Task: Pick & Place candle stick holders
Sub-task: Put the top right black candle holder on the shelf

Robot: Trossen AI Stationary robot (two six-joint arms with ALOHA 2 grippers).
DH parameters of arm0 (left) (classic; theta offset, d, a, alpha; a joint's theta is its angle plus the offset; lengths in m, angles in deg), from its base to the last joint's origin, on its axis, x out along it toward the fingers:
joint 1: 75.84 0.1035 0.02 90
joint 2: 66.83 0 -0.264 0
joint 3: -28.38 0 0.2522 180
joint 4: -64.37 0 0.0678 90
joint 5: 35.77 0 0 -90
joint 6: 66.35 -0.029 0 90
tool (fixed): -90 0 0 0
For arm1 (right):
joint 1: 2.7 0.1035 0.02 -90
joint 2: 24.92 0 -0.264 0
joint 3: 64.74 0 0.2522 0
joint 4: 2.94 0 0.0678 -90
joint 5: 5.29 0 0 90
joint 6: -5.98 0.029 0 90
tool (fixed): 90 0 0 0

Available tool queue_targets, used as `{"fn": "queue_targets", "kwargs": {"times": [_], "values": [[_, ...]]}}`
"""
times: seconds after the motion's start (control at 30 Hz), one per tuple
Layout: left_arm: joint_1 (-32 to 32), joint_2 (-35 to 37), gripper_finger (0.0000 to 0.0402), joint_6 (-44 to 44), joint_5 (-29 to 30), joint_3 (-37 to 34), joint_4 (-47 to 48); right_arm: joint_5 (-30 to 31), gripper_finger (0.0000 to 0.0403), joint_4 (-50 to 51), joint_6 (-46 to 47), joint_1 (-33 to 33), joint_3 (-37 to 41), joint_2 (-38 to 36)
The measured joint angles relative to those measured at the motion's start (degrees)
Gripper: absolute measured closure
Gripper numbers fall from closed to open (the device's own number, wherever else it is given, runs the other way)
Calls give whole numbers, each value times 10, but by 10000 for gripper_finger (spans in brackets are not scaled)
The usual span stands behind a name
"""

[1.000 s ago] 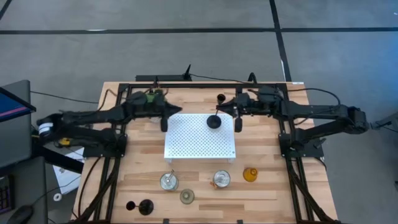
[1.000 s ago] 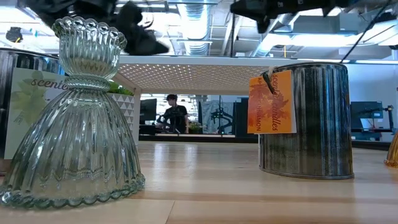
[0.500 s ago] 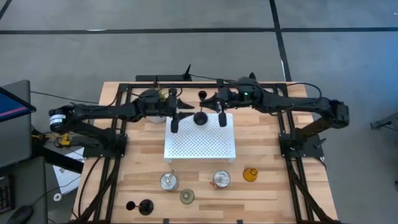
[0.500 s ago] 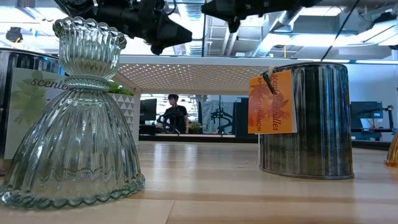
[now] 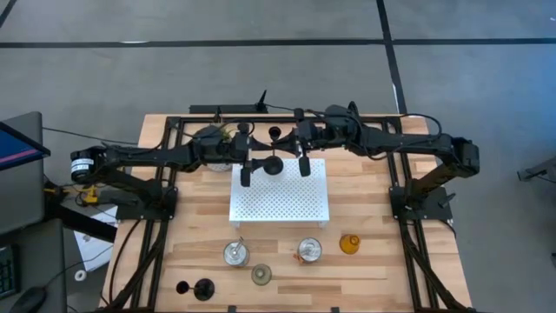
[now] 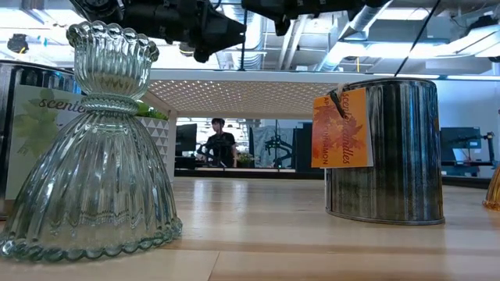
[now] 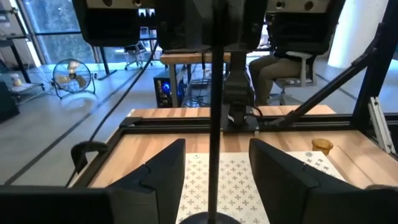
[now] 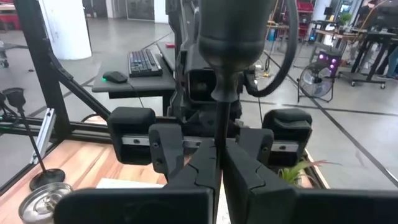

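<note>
A black thin-stemmed candle stick holder (image 5: 271, 165) stands upright over the far edge of the white perforated platform (image 5: 280, 202), its cup (image 8: 233, 37) on top. My right gripper (image 5: 304, 163) is shut on its stem. My left gripper (image 7: 214, 162) faces it from the table's left side, open. Its two fingers stand on either side of the lower stem without touching it. Near the front edge stand two silvery cups (image 5: 235, 253) (image 5: 309, 250), an amber holder (image 5: 349, 244), a pale green one (image 5: 261, 275) and another black one (image 5: 203, 289). My right gripper pinches the holder's thin stem (image 8: 219, 134) below the cup, between its two shut fingers. The fingers come level from the table's right side and lie across the stem. The holder stays upright, cup up; whether its base (image 7: 211, 218) touches the platform I cannot tell.
A green potted plant (image 5: 219, 136) sits at the far left under my left arm. Black frame rails (image 5: 165, 174) run along both table sides. In the low view the pale green holder (image 6: 90, 148) and a silvery cup (image 6: 387, 148) fill the foreground. A person (image 6: 220, 144) sits far behind.
My right gripper has carried the black holder toward the table's left, along the platform's far edge, keeping it upright. My left gripper has moved toward the table's right and now stands around the stem.
</note>
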Motion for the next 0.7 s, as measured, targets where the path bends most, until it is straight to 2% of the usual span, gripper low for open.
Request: {"fn": "queue_targets", "kwargs": {"times": [0.3, 0.7], "values": [[0, -53, 249, 20, 0, 0, -59, -2, 403, -12, -1, 4, 0, 0], [0, -41, 292, 22, 0, 0, -62, -2, 403, 5, -1, 2, 0, 0]]}}
